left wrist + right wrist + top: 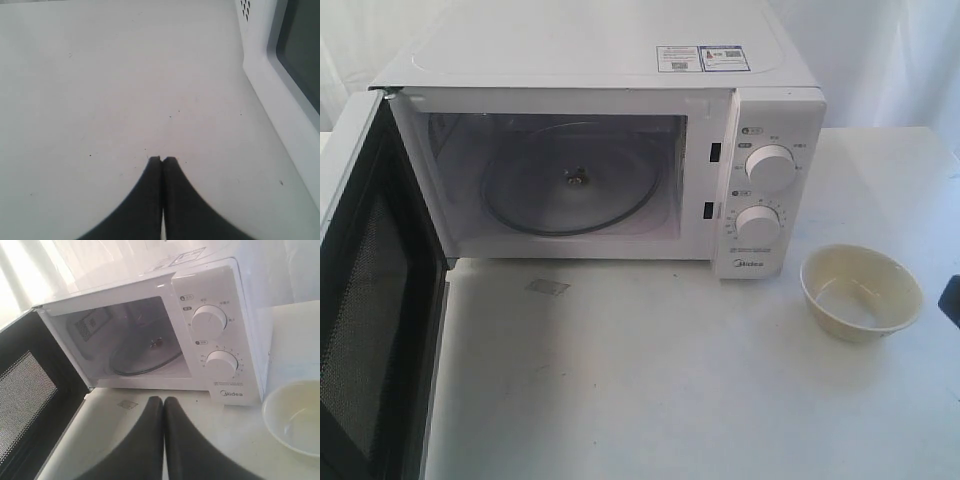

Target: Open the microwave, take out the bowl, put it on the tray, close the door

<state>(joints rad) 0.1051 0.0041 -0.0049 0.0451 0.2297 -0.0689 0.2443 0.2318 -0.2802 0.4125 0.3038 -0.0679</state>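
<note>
Door point(365, 330) swung wide, giving reach into microwave point(590, 60) | turntable point(570, 185) bare | bowl point(861, 292) sat on table point(650, 380) right of knobs point(770, 167), apparently already out; no tray seen | left gripper point(162, 159), right gripper point(163, 400) fingers together, empty

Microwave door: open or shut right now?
Open. The door is swung wide to the left, its mesh inner face showing, and the microwave cavity with the bare glass turntable is exposed.

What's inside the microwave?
Only the glass turntable sits inside the microwave. The bowl is outside, on the table. The microwave's own top hides its inside ceiling.
</note>
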